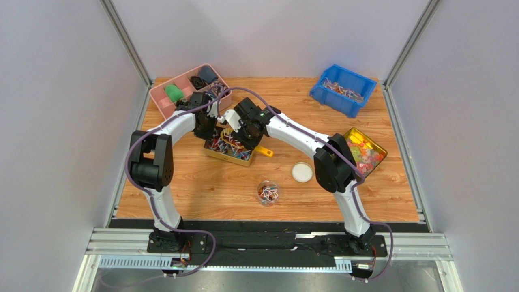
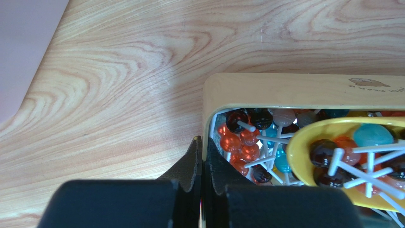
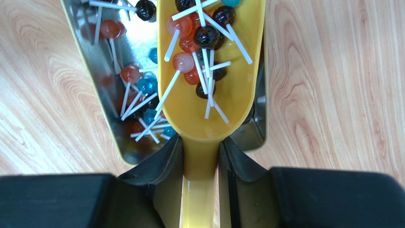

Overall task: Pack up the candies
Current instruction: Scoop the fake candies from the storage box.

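1. The right gripper (image 3: 200,142) is clenched on the handle of a yellow scoop (image 3: 197,118), one finger on each side.
2. The scoop's bowl is loaded with candies (image 3: 207,35): red, dark and teal balls on white sticks.
3. It sits inside a tin (image 2: 285,90), and more candies lie on the tin's floor.
4. The left gripper (image 2: 203,149) is pinched on the tin's side wall, one finger inside and one outside.
5. Seen from above, the tin is mid-table (image 1: 201,194).
6. A clear jar (image 1: 267,193) with a few candies stands at five o'clock from the tin, its white lid (image 1: 301,173) at four.
7. A blue bin (image 1: 343,89) sits at two o'clock and a pink tray (image 1: 159,97) at eleven.
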### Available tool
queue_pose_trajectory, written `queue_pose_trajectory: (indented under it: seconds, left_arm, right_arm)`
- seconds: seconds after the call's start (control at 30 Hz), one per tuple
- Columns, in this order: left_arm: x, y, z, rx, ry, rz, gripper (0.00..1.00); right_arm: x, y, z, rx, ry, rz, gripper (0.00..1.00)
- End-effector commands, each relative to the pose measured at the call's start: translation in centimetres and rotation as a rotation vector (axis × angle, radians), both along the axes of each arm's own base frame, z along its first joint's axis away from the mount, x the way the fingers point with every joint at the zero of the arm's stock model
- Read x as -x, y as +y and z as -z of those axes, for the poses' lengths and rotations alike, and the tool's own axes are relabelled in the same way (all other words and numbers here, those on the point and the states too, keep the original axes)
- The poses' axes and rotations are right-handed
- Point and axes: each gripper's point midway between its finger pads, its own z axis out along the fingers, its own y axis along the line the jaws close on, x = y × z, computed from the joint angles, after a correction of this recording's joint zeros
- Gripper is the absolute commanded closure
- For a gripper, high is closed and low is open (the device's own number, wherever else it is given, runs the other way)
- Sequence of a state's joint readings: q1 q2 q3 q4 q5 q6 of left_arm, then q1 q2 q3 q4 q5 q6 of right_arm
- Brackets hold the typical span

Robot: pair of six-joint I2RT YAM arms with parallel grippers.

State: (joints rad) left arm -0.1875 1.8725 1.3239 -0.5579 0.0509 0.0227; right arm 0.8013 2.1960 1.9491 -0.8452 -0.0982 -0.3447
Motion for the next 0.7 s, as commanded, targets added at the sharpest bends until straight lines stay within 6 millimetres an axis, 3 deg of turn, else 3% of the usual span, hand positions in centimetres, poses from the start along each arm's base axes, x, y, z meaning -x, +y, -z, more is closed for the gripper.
queue_pose_trajectory:
  seconds: [0.0, 0.2, 0.37, 0.67]
  left_arm:
    - [-1.3, -1.1, -2.2, 0.054, -0.062, -0.002, 1.0]
    - [-1.3, -1.0, -1.6, 0.058, -0.044, -0.005, 1.0]
    - [-1.6, -0.6, -1.7, 0.073, -0.043, -0.012, 1.0]
    - [-1.8, -0.3, -2.1, 0.135, -0.036, 0.007, 1.0]
  right_arm:
    - [0.0, 0.8, -5.0, -0.111, -0.077, -0.03, 1.0]
    - [1.1, -0.3, -6.0, -0.114, -0.086, -0.06, 1.0]
    - [2.1, -1.4, -5.6, -0.1, -0.074, -0.085, 1.0]
    - [4.2, -2.9, -7.7, -0.179, -0.044, -0.143, 1.0]
